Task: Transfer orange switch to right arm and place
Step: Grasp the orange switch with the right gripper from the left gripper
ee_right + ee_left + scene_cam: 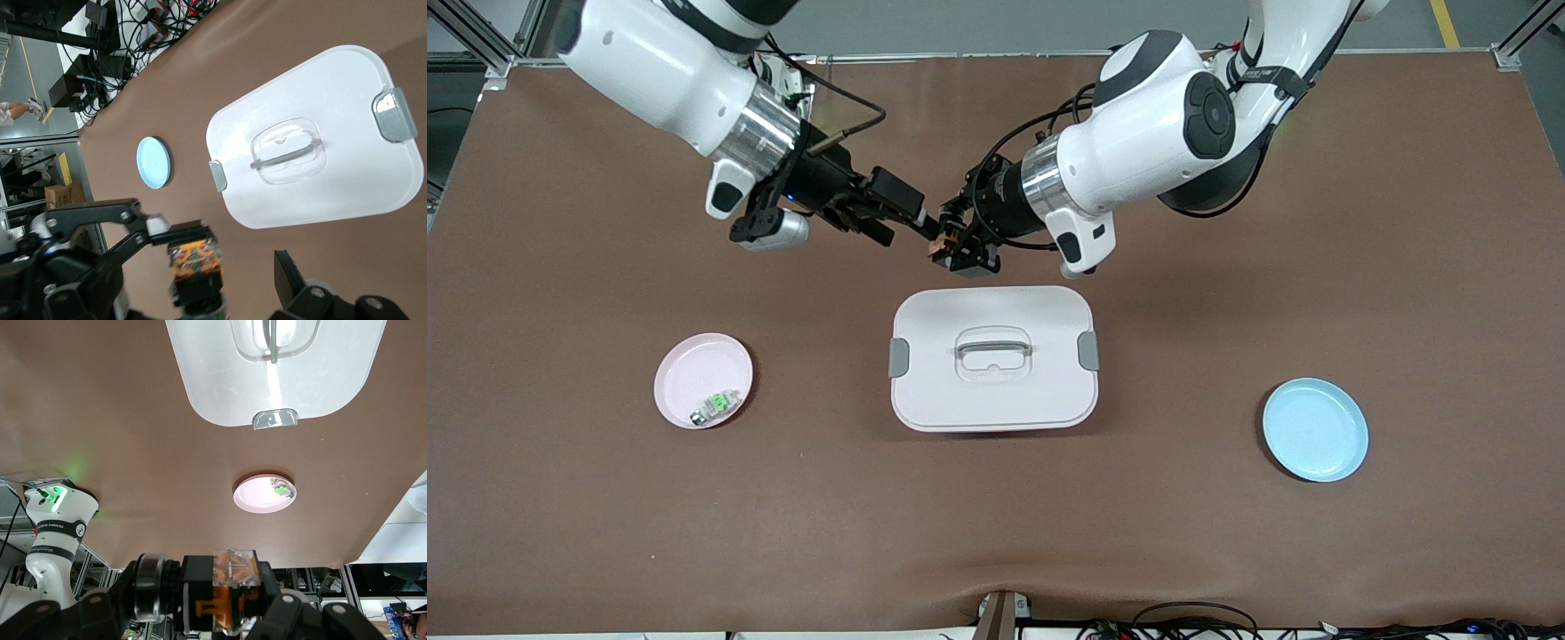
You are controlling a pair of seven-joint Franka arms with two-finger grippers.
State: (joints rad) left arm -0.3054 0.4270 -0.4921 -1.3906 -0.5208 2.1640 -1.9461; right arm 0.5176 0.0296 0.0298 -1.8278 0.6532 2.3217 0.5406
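The orange switch (pixel 936 250) is up in the air, pinched in the left gripper (pixel 951 246) over bare table (pixel 996 533), just past the edge of the white box (pixel 993 357) that lies farthest from the front camera. In the right wrist view the switch (pixel 195 259) shows its orange face at the tip of the left gripper's black fingers, which are held apart by it; in the left wrist view it (pixel 235 572) sits between that gripper's own fingers with its clear square top showing.

The right gripper (pixel 925 224) hangs at the same spot, meeting the left one tip to tip — its fingers (pixel 148 223) are spread wide, one to each side of the switch, and whether they touch it cannot be told.

The box is closed, with a clear handle on its lid and a grey latch at each end. A pink plate (pixel 703 380) lies toward the right arm's end of the table and holds a small green-and-silver part (pixel 717 404). A blue plate (pixel 1315 429) lies toward the left arm's end, a little nearer the front camera than the pink one.
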